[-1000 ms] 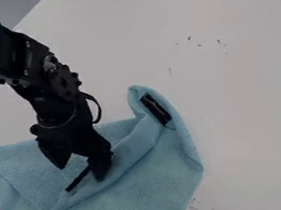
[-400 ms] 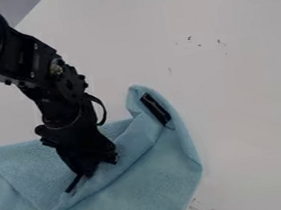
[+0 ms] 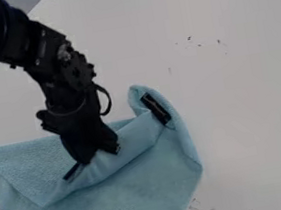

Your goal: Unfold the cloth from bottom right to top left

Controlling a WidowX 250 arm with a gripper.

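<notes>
1. Black fingers (image 3: 107, 144) are drawn in narrow, with a pinch of blue cloth (image 3: 144, 192) between them, as far as the raised fabric shows.
2. That pinch could slip: it looks to be only a shallow bite near the black strip (image 3: 72, 171), and soft fabric would slide out once pulled.
3. If the bite takes in the layer beneath as well, the whole cloth would drag across the bench (image 3: 242, 90) instead of opening.
4. Lifting too little before heading top left could roll the flap under itself and leave a crease.
5. The ridge of the pinched flap slants from lower left to upper right, roughly across the direction the unfolding needs.
6. Further out, the cloth lies flat on the bench, in the lower left of the view. Its narrow folded corner points up, beside the upper right strip (image 3: 155, 108).
7. Its overall long axis I cannot tell: the outline is uneven, and the left and bottom parts run up to the view's edges.
</notes>
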